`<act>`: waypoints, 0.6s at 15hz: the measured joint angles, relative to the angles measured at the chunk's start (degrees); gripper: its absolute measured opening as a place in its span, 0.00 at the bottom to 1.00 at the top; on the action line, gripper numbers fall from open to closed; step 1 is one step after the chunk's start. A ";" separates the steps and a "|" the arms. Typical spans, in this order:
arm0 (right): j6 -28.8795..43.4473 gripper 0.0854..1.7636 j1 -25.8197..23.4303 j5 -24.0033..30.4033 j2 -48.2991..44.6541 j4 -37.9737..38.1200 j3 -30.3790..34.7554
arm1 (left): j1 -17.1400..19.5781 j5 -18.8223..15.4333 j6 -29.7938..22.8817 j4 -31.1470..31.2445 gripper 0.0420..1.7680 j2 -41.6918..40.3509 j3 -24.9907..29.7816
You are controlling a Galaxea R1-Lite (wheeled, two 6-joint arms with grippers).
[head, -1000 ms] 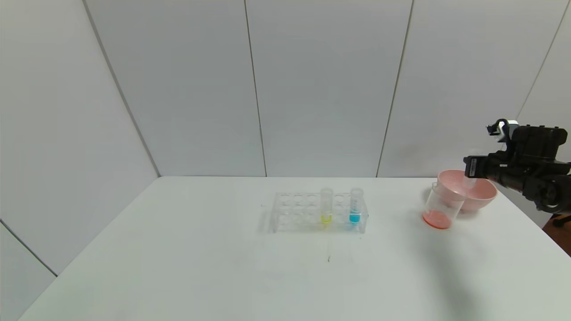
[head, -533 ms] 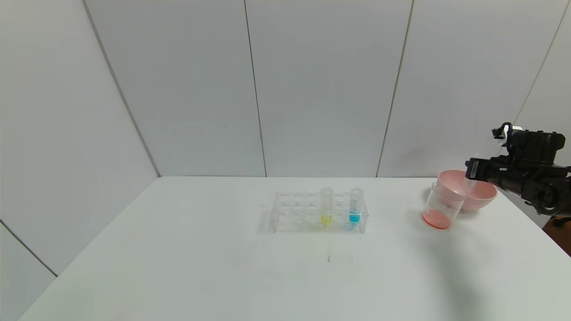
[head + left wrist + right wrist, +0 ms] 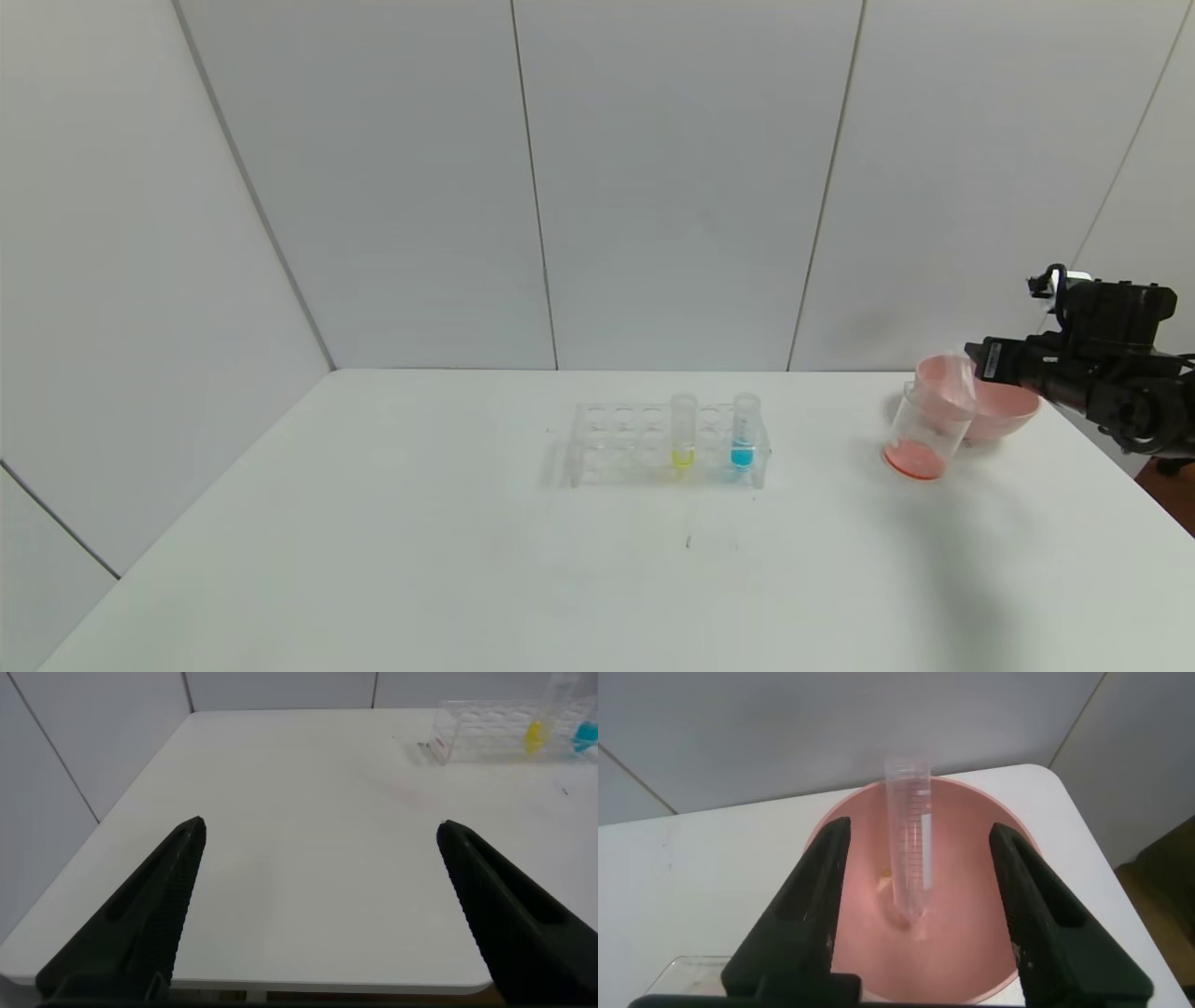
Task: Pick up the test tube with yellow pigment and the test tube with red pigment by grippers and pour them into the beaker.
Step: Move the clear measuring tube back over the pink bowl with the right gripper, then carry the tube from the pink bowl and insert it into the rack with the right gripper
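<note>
The test tube with yellow pigment [image 3: 683,431] stands in a clear rack [image 3: 616,446] at mid-table; it also shows in the left wrist view [image 3: 534,735]. An emptied clear tube [image 3: 910,849] leans inside the pink bowl [image 3: 971,943], free between the fingers of my open right gripper [image 3: 918,831]. In the head view that gripper [image 3: 980,359] hovers over the bowl [image 3: 1013,406] at the table's right. The beaker [image 3: 920,434] stands just left of the bowl, with orange-red liquid in its bottom. My left gripper [image 3: 320,826] is open and empty, above the table's near left part.
A tube with blue liquid [image 3: 744,431] stands in the rack to the right of the yellow one. The table's right edge [image 3: 1130,485] runs close to the right of the bowl. Grey wall panels close off the back.
My right gripper has drawn back slightly to the right and lowered. The clear tube that was under it now leans free in the pink bowl.
</note>
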 joint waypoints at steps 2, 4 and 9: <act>-0.06 0.69 0.00 0.11 -0.20 0.02 -0.20 | 0.00 0.00 0.00 0.00 1.00 0.00 0.00; -1.15 0.76 0.00 0.22 -1.04 0.05 -0.30 | 0.00 0.00 0.00 0.00 1.00 0.00 0.00; -11.24 0.85 0.00 0.57 -6.23 0.05 -0.11 | 0.00 0.00 0.00 0.00 1.00 0.00 0.00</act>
